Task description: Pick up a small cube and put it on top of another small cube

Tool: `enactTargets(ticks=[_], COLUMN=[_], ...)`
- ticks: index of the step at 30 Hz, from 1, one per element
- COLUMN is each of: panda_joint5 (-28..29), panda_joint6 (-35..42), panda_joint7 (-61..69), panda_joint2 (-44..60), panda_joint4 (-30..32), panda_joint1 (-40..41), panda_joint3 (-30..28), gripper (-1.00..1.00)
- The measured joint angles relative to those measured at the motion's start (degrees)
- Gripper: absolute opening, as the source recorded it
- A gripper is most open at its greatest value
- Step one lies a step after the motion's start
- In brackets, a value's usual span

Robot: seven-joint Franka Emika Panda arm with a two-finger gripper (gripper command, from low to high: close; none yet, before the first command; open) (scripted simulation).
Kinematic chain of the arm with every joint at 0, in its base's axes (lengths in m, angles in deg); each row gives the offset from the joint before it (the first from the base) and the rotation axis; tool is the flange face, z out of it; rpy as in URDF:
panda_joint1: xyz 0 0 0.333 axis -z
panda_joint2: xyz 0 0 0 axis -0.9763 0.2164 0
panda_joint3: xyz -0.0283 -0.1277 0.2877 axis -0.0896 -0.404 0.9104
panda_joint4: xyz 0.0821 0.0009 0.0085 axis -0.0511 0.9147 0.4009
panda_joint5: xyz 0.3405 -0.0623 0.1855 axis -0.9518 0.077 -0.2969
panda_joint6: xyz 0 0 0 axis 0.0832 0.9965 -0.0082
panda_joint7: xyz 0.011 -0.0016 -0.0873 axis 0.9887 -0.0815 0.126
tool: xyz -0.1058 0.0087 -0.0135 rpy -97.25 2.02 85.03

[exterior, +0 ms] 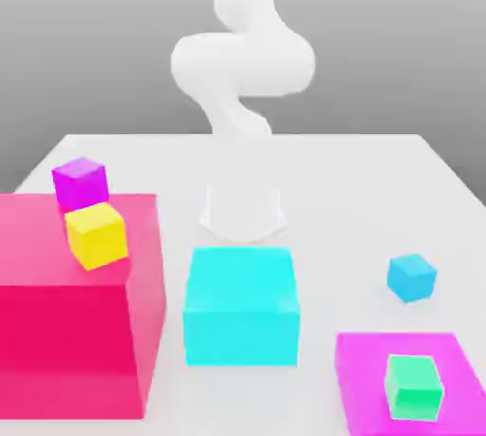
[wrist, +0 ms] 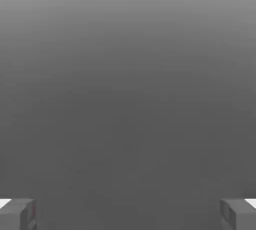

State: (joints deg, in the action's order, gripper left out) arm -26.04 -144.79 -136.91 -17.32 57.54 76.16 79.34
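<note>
The small sky-blue cube (exterior: pixel 411 276) sits on the white table toward the exterior view's right, touching nothing. Nearer the front, a small green cube (exterior: pixel 414 387) rests on a flat magenta slab (exterior: pixel 365 377). My white arm (exterior: pixel 242 64) rises from its base behind the large cyan block and runs up out of the picture. In the hand view my gripper (wrist: pixel 128 215) is open: its two grey fingertips (wrist: pixel 20 214) stand far apart with nothing between them, against plain grey background.
A large cyan block (exterior: pixel 240 306) stands at the table's middle front. A big pink block (exterior: pixel 76 311) at the exterior view's left carries a small yellow cube (exterior: pixel 96 234) and a small purple cube (exterior: pixel 80 182). The table (exterior: pixel 361 187) is white.
</note>
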Motion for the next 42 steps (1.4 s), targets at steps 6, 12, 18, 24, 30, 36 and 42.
enactTargets(ticks=[6,12,18,24,30,36,42], panda_joint5=[-1.59,-2.47,-1.32,13.73,28.06,29.41,21.77], panda_joint6=[-8.28,-16.73,-26.8,-33.14,-38.91,-39.83,-36.57], panda_joint7=[-7.64,-15.98,-27.18,-39.77,-50.42,-51.46,-45.78], panda_joint2=[11.57,23.57,38.59,48.09,56.18,57.16,52.73], panda_joint4=[8.75,17.55,27.25,27.05,25.03,24.82,25.92], panda_joint1=[-4.14,-9.07,-16.47,-20.8,-32.73,-34.41,-28.47], panda_joint3=[10.27,20.32,30.49,24.22,8.81,6.82,14.62], gripper=[0.0,0.0,0.0,0.0,0.0,-1.0,-1.0])
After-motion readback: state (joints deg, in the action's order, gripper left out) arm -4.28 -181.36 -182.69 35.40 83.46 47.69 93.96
